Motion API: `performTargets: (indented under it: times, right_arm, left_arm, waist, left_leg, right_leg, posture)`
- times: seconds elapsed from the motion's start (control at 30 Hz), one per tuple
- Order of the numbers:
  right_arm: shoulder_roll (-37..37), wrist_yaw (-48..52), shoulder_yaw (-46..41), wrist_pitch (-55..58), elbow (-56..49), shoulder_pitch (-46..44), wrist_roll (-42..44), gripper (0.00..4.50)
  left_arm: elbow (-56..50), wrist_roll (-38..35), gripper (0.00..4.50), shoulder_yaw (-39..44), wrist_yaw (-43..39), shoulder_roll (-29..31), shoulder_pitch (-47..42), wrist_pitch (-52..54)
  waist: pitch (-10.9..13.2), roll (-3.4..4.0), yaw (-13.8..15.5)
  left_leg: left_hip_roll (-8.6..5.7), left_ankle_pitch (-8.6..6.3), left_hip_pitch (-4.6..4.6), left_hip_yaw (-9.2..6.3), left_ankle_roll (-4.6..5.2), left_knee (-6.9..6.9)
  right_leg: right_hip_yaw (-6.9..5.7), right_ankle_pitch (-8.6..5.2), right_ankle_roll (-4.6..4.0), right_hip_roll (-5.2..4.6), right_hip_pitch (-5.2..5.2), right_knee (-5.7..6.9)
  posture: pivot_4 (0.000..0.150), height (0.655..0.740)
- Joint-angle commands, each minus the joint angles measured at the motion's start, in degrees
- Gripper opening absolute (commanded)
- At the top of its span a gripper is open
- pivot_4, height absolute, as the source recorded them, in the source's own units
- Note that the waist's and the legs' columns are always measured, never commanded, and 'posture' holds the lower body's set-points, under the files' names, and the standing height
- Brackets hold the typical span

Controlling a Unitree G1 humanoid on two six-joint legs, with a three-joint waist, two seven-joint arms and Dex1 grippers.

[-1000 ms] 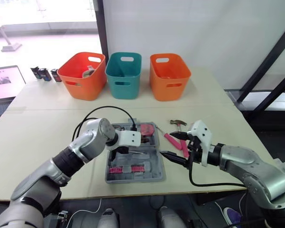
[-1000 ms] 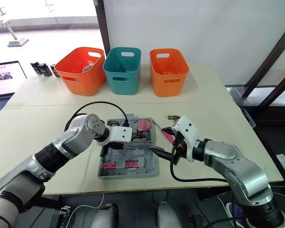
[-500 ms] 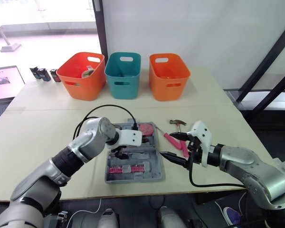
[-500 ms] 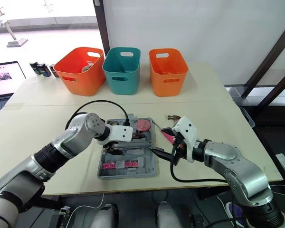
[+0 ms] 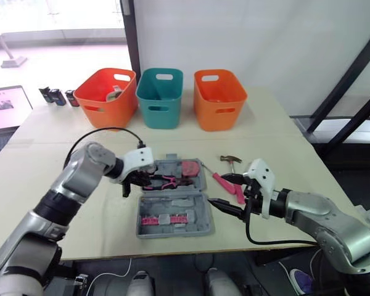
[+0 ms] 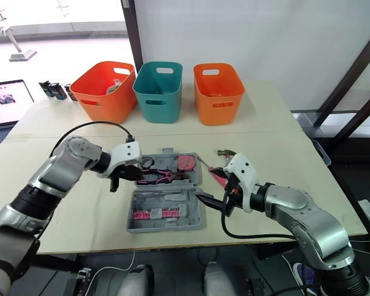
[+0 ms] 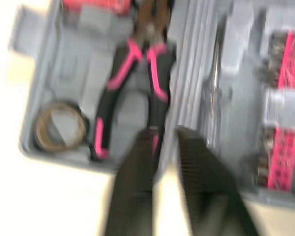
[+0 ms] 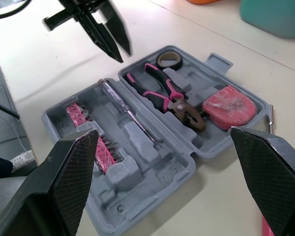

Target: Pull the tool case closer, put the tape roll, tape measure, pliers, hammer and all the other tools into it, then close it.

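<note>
Table point(image 5: 55, 139): pale and wide. There is bare room on my left side and between the case and the far bins.
Bins point(image 5: 160, 97): an orange, a teal and an orange one in a row at the far side, well apart from my arms.
Left arm: elbow bent, forearm reaching in from the near left.
Right arm: forearm coming in low from the near right, pointing left.
Tool case point(image 6: 166, 197): lies open and flat between my arms, near the table's front edge.
Left gripper point(image 8: 123, 53): just off the case's left edge, fingers slightly apart and empty.
Right gripper point(image 5: 221, 190): just beside the case's right edge, fingers spread wide and empty.
Pliers point(image 8: 162, 93): inside the case's far half.
Hammer point(image 5: 231, 160): on the table beyond my right gripper.
Tape measure point(image 8: 228, 105): in the far half, right of the pliers.
Tape roll point(image 8: 168, 60): in the far half, at its left corner.
</note>
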Motion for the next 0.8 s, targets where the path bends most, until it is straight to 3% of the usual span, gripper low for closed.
performTargets:
  times: [0.03,0.33,0.8]
  right_arm:
    - [0.3,0.2,-0.4,-0.9,-1.7,-0.5,0.4,4.5]
    - [-0.1,0.4,-0.2,-0.7,-1.4,-0.6,0.2,4.5]
    - [-1.0,-0.3,-1.2,0.1,-2.3,0.2,0.4,4.5]
  left_arm:
    - [-1.4,-2.7,0.04,2.4,0.6,-0.3,2.2,-4.3]
    - [0.5,-5.3,0.04,3.2,5.3,-5.3,5.9,-8.5]
    - [6.7,1.4,0.04,-2.6,9.2,-8.0,7.4,-14.5]
  waist:
    - [0.0,0.0,0.1]
    - [0.0,0.0,-0.1]
    - [0.0,0.05,0.0]
  left_leg:
    - [0.0,0.0,0.0,0.0,0.0,0.01]
    - [0.0,0.0,0.04,-0.01,0.0,0.01]
    - [0.0,-0.01,0.29,0.0,0.01,-0.01]
  right_leg:
    - [0.0,0.0,0.0,-0.01,0.01,-0.01]
    - [-0.01,0.0,0.0,0.01,0.03,-0.01]
    - [-0.01,-0.11,-0.15,-0.01,0.3,-0.07]
  posture:
    - [0.15,0.74]
    - [0.15,0.74]
    - [0.15,0.74]
